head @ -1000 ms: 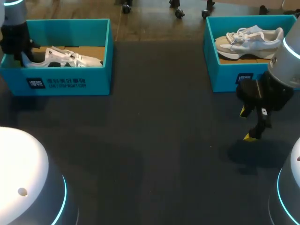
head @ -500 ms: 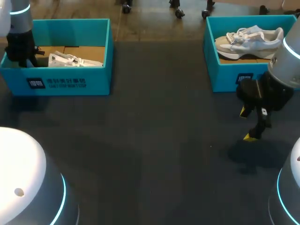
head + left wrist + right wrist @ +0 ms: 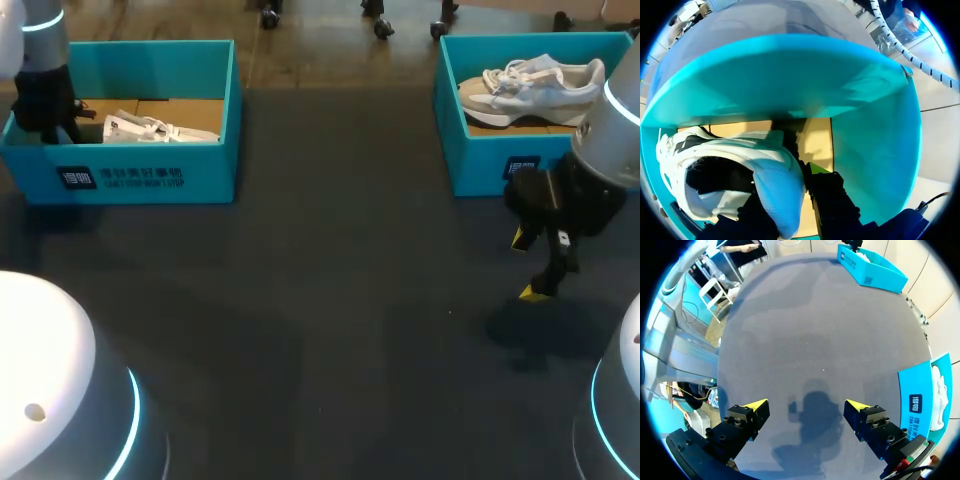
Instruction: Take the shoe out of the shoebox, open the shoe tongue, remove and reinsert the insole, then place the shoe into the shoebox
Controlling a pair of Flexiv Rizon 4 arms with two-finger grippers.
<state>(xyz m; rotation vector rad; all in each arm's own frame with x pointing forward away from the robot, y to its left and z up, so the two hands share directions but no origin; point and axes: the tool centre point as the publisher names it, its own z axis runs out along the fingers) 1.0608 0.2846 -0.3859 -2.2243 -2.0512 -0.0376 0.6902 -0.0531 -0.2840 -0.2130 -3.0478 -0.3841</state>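
Note:
A white shoe (image 3: 160, 128) with black patches lies in the left teal shoebox (image 3: 140, 180), toe towards the table's middle. My left gripper (image 3: 60, 125) is down inside that box at its left end. In the left wrist view the shoe (image 3: 730, 155) has its pale blue heel (image 3: 777, 195) pinched between the dark fingers (image 3: 832, 200), so my left gripper (image 3: 790, 200) is shut on it. The shoe's sole looks close over the box's cardboard floor (image 3: 817, 140). My right gripper (image 3: 526, 265) hangs open over bare table in front of the right box, with nothing between its yellow tips (image 3: 807, 405).
A second teal shoebox (image 3: 480, 160) at the back right holds a beige and white sneaker (image 3: 530, 85). Dark grey table (image 3: 330, 300) stretches between and in front of the two boxes. The right box's corner (image 3: 920, 400) lies beside my right gripper.
The left arm has sunk lower into the left box with the shoe, whose raised heel end has dropped behind the box wall. The right arm has kept still.

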